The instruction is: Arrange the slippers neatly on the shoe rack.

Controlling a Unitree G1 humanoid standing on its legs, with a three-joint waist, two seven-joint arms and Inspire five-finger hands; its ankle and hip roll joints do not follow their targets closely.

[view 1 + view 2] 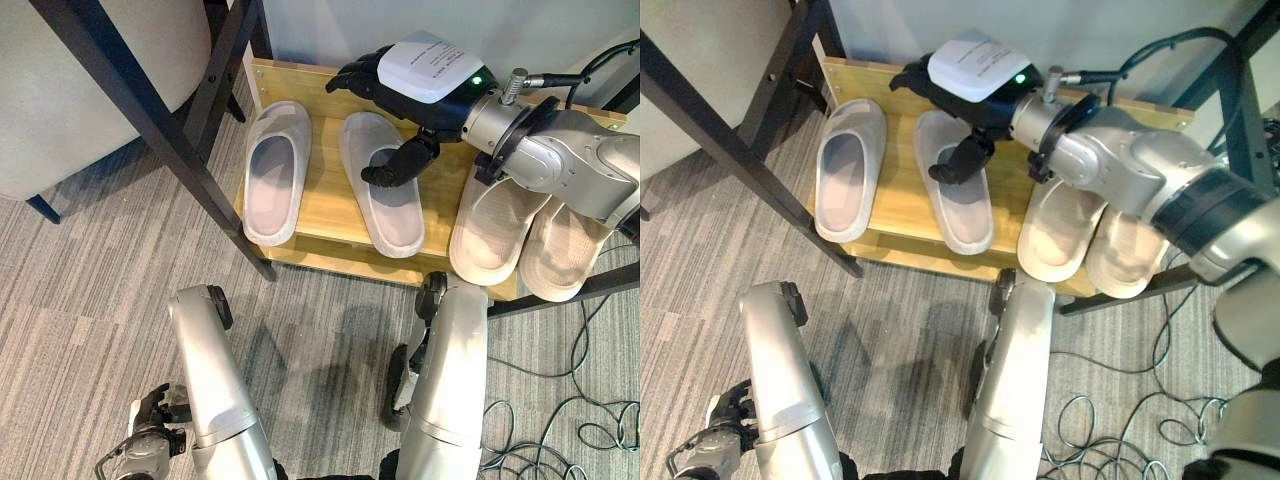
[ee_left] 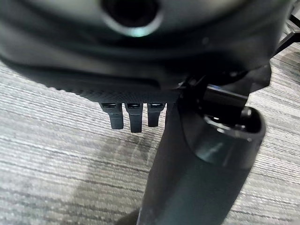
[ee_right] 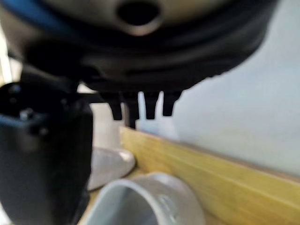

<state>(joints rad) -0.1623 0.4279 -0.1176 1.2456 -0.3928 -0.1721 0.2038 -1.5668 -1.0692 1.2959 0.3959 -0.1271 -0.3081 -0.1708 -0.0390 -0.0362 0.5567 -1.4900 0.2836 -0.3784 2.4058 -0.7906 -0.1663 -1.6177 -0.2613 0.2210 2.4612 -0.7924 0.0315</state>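
Four slippers (image 1: pixel 277 170), one shoe rack (image 1: pixel 325 215)
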